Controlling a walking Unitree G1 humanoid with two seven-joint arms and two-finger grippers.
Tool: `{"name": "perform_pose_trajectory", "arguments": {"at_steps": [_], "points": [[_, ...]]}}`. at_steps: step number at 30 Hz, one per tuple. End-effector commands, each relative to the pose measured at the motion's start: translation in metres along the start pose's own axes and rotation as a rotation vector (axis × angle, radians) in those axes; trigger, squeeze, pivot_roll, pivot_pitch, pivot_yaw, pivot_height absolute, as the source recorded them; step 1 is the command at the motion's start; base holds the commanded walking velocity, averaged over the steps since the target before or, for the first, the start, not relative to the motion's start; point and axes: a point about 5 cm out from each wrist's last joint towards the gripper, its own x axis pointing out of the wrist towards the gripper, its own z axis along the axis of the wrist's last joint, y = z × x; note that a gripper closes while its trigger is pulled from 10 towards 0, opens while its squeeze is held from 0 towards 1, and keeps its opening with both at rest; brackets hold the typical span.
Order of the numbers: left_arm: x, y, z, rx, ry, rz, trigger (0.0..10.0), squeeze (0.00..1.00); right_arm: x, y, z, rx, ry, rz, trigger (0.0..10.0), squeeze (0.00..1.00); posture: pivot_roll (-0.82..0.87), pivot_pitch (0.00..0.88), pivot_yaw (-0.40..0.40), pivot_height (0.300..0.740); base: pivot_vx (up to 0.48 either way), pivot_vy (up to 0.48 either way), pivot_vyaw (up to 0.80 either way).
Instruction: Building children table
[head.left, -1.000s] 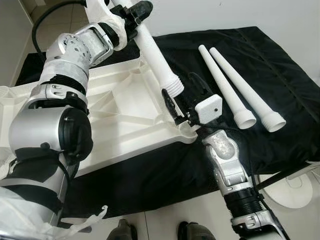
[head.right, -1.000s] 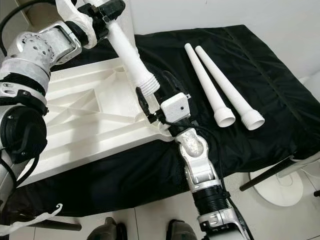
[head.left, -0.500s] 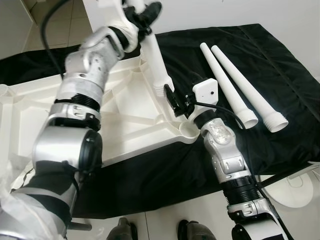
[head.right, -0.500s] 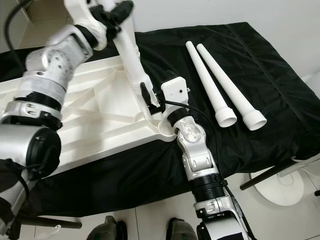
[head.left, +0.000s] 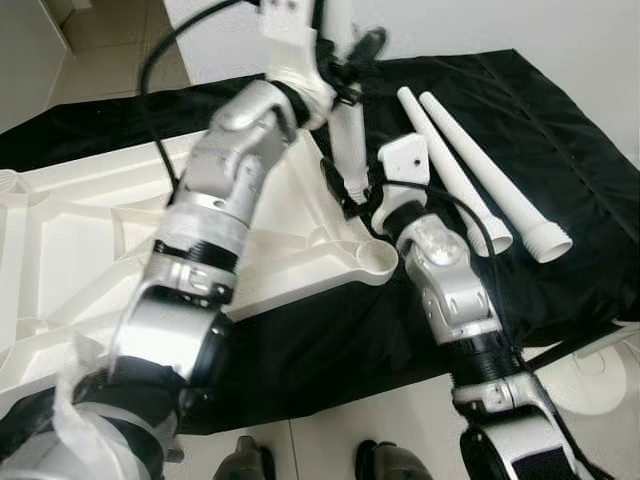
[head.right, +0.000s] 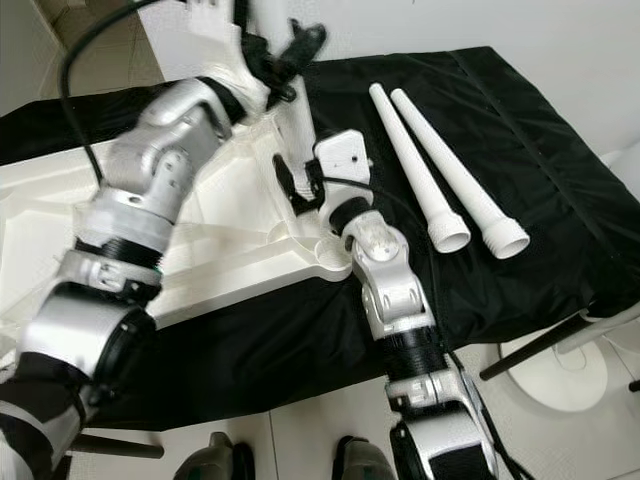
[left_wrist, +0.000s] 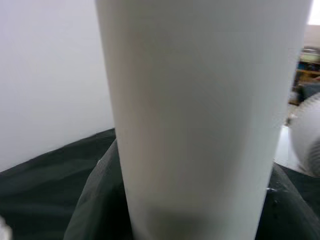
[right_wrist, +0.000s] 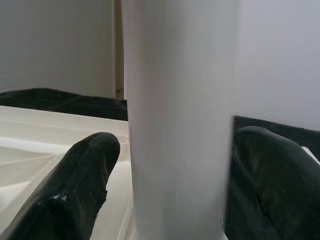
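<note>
A white table leg (head.left: 347, 130) stands nearly upright over the upside-down white tabletop (head.left: 100, 230), beside its corner socket (head.left: 377, 258). My left gripper (head.left: 348, 58) is shut on the leg's upper part, and the leg (left_wrist: 200, 110) looms large in the left wrist view. My right gripper (head.left: 352, 195) is open around the leg's lower end. In the right wrist view the leg (right_wrist: 180, 125) stands between the two black fingers (right_wrist: 75, 195). The leg's threaded end is visible at the right gripper.
Two more white legs (head.left: 455, 170) (head.left: 500, 175) lie side by side on the black cloth (head.left: 570, 120) to the right. A white round stand base (head.left: 600, 375) sits on the floor at the lower right. The cloth's front edge runs close to my feet.
My left arm has swung the leg to the right and stood it more upright. My right gripper has moved a little and is open around its lower end.
</note>
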Motion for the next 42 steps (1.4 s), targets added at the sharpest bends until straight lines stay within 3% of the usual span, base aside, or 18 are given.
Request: {"name": "perform_pose_trajectory", "arguments": {"at_steps": [1,7,15,31,32,34,35,42], "points": [[0.000,-0.004,0.004,0.025,-0.013,0.015,10.0,0.00,0.001,0.000,-0.005,0.025,0.031,-0.007,10.0,0.00,-0.09,0.071,0.047,0.740,0.000,0.000,0.00],[0.000,-0.015,0.005,0.038,-0.028,-0.003,10.0,0.00,0.008,0.000,-0.003,0.044,0.042,-0.021,10.0,0.00,-0.09,0.068,0.043,0.740,0.000,0.000,0.00],[0.003,-0.016,0.006,0.035,-0.026,-0.001,10.0,0.00,0.012,-0.002,0.001,0.056,0.056,-0.033,10.0,0.00,-0.09,0.106,0.047,0.740,0.000,0.000,0.00],[0.002,-0.024,0.000,0.039,-0.014,-0.010,10.0,0.00,0.014,-0.001,0.005,0.052,0.064,-0.011,10.0,0.00,-0.10,0.094,0.049,0.740,0.000,0.000,0.00],[0.002,-0.024,0.000,0.040,-0.013,-0.009,10.0,0.00,0.014,0.000,0.006,0.057,0.065,-0.009,5.2,0.00,-0.10,0.094,0.049,0.740,0.000,0.000,0.00],[0.002,-0.024,0.000,0.040,-0.013,-0.009,10.0,0.00,0.014,0.000,0.006,0.057,0.065,-0.009,5.2,0.00,-0.10,0.094,0.049,0.740,0.000,0.000,0.00],[0.002,-0.025,-0.001,0.048,-0.015,-0.009,10.0,0.00,0.013,0.000,0.006,0.058,0.073,-0.011,0.0,0.00,-0.10,0.089,0.047,0.740,0.000,0.000,0.00],[0.002,-0.028,-0.002,0.056,-0.011,-0.012,10.0,0.00,0.011,-0.002,0.006,0.061,0.083,-0.021,0.0,0.00,-0.10,0.088,0.046,0.740,0.000,0.000,0.00]]}}
